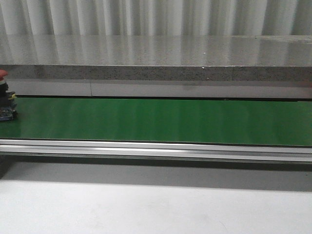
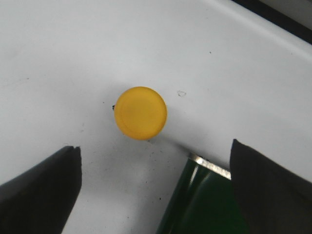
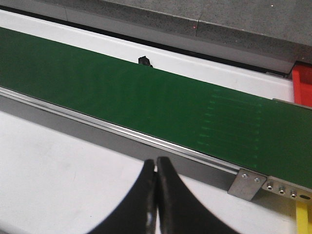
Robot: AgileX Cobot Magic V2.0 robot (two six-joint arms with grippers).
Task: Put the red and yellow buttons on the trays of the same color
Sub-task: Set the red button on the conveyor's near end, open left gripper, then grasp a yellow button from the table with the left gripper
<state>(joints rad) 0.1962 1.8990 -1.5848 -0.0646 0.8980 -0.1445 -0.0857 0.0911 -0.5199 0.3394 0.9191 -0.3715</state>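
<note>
A round yellow button (image 2: 140, 113) lies on the white table in the left wrist view, just past the end of the green belt (image 2: 204, 204). My left gripper (image 2: 156, 187) hangs above it, open and empty, with the button ahead of its fingertips. A red button (image 1: 4, 92) on a black body stands on the belt at the far left edge of the front view, partly cut off. My right gripper (image 3: 156, 168) is shut on nothing over the white table in front of the belt. A corner of the red tray (image 3: 303, 85) shows behind the belt's far edge.
The green conveyor belt (image 1: 161, 119) runs across the table with an aluminium rail (image 1: 156, 148) along its near side. A grey stone ledge (image 1: 156, 53) lies behind it. A small black part (image 3: 144, 61) sits at the belt's far edge. A thin yellow strip (image 3: 303, 217) is near the belt's end bracket.
</note>
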